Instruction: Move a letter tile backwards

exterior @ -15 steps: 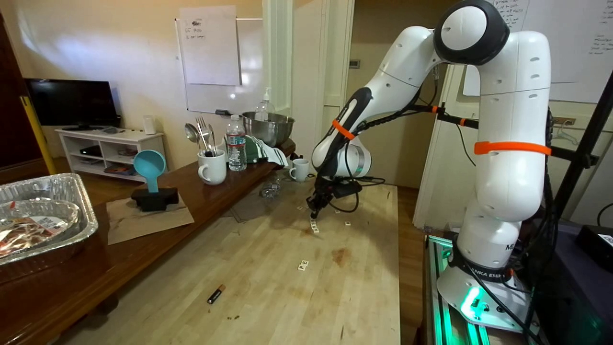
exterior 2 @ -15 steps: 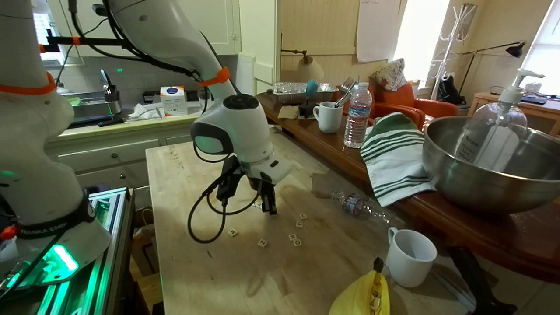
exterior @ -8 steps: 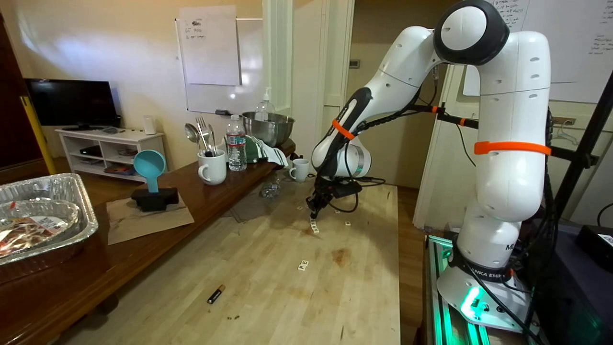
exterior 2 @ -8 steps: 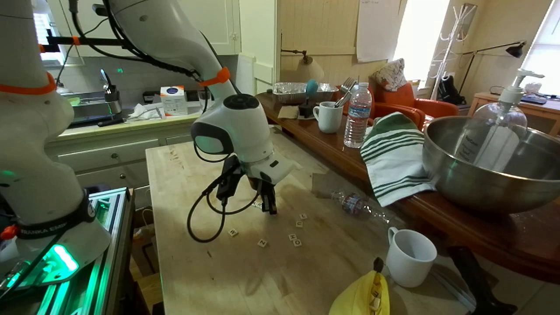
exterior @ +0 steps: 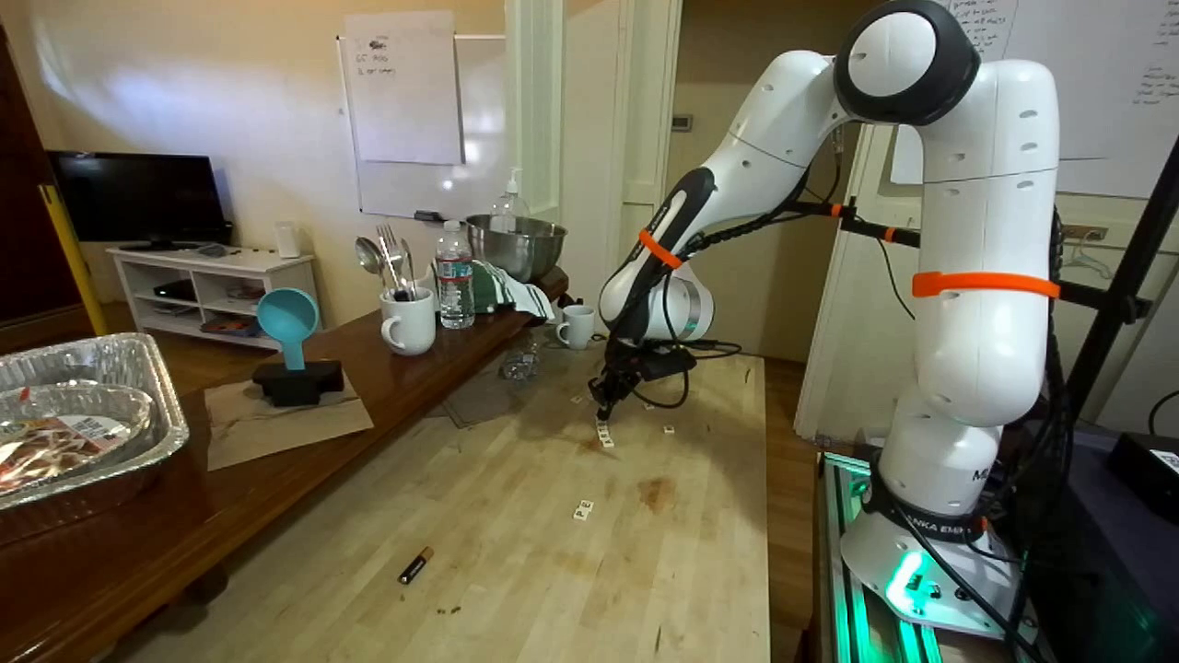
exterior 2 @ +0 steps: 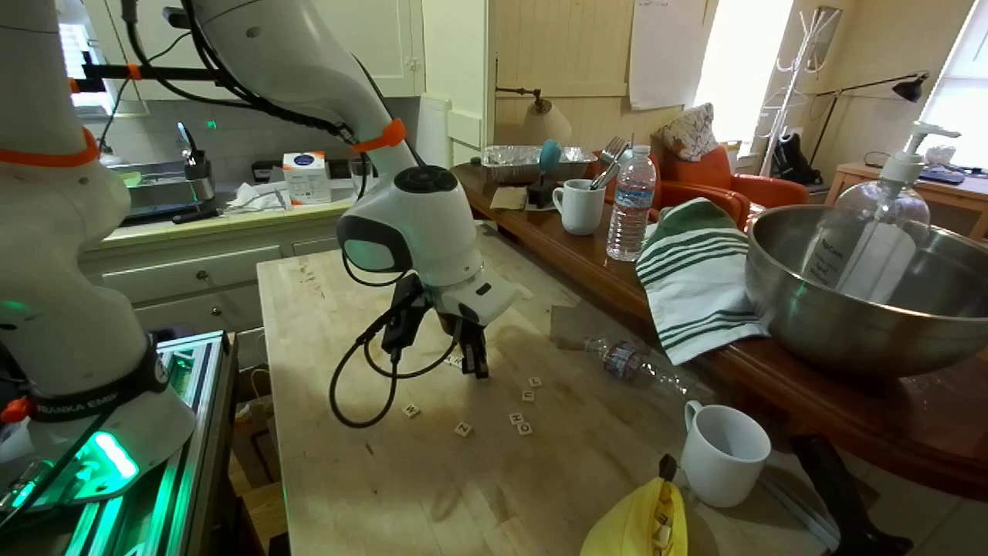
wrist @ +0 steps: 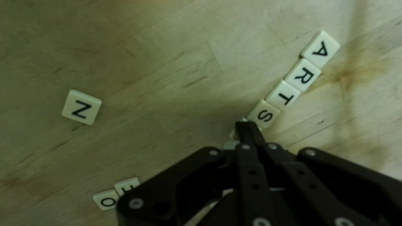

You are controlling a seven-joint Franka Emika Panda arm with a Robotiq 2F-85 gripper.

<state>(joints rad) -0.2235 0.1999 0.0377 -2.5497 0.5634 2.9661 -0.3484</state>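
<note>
In the wrist view a slanted row of cream letter tiles reads A [wrist: 321,49], R [wrist: 303,75], T [wrist: 283,95] and S [wrist: 264,114]. A further tile [wrist: 232,134] adjoins the S; the fingertips hide most of it and its letter. My gripper [wrist: 247,123] is shut, its fingertips together over that tile with nothing seen between them. Whether they touch it I cannot tell. In an exterior view the gripper [exterior: 602,414] points down at the far end of the row [exterior: 605,438]. It also shows low over the table in an exterior view [exterior 2: 477,376].
Loose tiles lie near: N [wrist: 81,107], O [wrist: 106,200], H [wrist: 126,185] and W [exterior 2: 411,411]. P and E tiles [exterior: 583,509] and a battery [exterior: 415,565] lie farther off. A plastic bottle [exterior 2: 629,363], white mug [exterior 2: 724,455] and yellow pouch [exterior 2: 637,517] stand or lie beyond.
</note>
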